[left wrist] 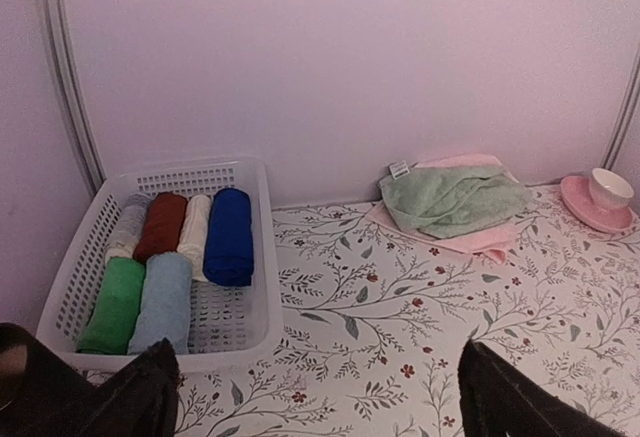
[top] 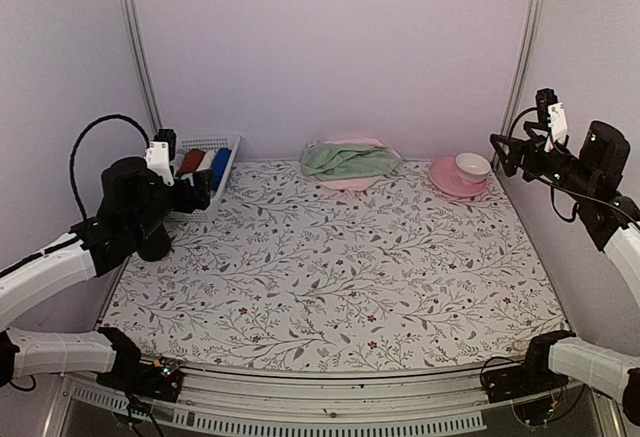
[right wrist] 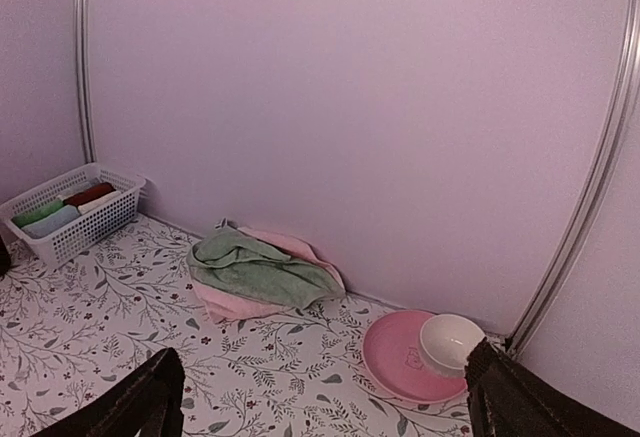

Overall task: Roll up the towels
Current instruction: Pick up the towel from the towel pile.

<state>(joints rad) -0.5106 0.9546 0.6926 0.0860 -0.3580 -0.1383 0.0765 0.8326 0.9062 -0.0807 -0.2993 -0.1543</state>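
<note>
My two arms are built alike, with white shells (top: pixel 40 282) on the long links and black housings at the joints. My left claw (top: pixel 200 192) is black. A small white block (top: pixel 160 157) sits just behind it, and farther back a black cable (top: pixel 85 142) arcs off a round black joint. My right claw (top: pixel 503 154) is black too, with a white-faced black camera block (top: pixel 550 112) behind it and thin black wires (top: pixel 560 197) running back. Seen close, my fingers (left wrist: pixel 100 397) are dull black wedges. Black brackets (top: pixel 150 377) cap my bases.
</note>
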